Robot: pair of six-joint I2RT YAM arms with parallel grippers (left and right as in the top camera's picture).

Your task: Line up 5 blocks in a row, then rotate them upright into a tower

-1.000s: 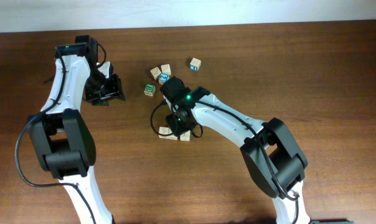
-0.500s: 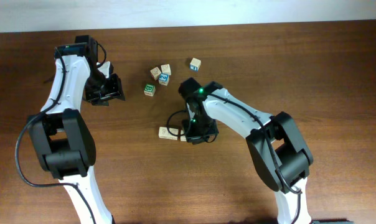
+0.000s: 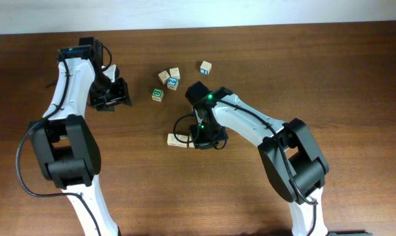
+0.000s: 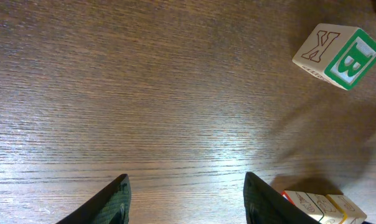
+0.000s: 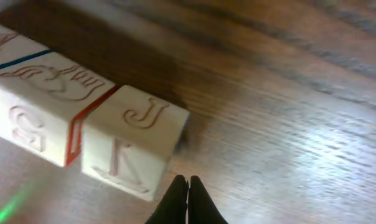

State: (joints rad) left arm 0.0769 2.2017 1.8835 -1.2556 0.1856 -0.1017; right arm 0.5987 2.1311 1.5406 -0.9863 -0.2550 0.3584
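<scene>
Rightward swings the right gripper (image 5: 188,186) from over the lower row; left gripper (image 4: 187,186) hasn't budged, released over the table (image 4: 144,93). Five blocks (image 3: 158,94) up top, three rowed below; right's clenched empty, just beside J block (image 5: 135,140).

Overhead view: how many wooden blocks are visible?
8 blocks: three clustered top centre, one to their right, a green one below-left, three touching beside the right end effector, which may hide more.

Overhead: the right arm (image 3: 240,121) covers one end of the block row (image 3: 176,139). Each wrist view crops a block row at its edge; the right view is blurred.
</scene>
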